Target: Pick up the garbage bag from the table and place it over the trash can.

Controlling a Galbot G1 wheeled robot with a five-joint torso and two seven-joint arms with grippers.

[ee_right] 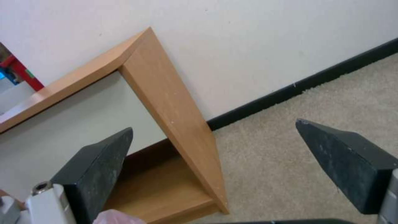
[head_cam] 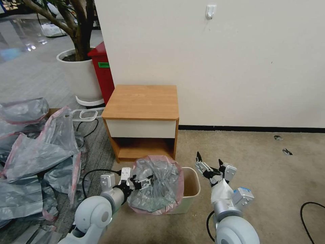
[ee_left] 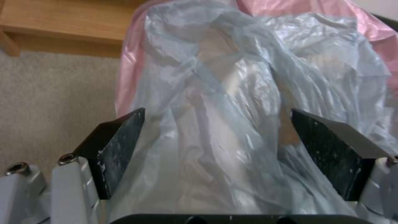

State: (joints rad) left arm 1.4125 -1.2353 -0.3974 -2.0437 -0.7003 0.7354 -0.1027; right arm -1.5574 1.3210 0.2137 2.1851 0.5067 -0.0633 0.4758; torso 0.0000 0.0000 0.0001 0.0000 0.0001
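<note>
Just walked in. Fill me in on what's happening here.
The robot is lining the trash can on the carpet in front of the table. The garbage bag is draped over the can's left side; the right part of the rim is uncovered. The left gripper is at the bag, fingers open with plastic between them. The right gripper hovers open beside the can, holding nothing.

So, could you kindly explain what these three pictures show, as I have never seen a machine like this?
It is a wheeled robot with two arms. One picture looks down from its head; the other two come from cameras on its wrists. The left pincer is open, with the garbage bag between its fingers; nothing is gripped. The bag drapes over part of the trash can. The right pincer hangs open beside the can. The table stands behind, its top bare. A heap of similar bags lies on the floor.
</note>
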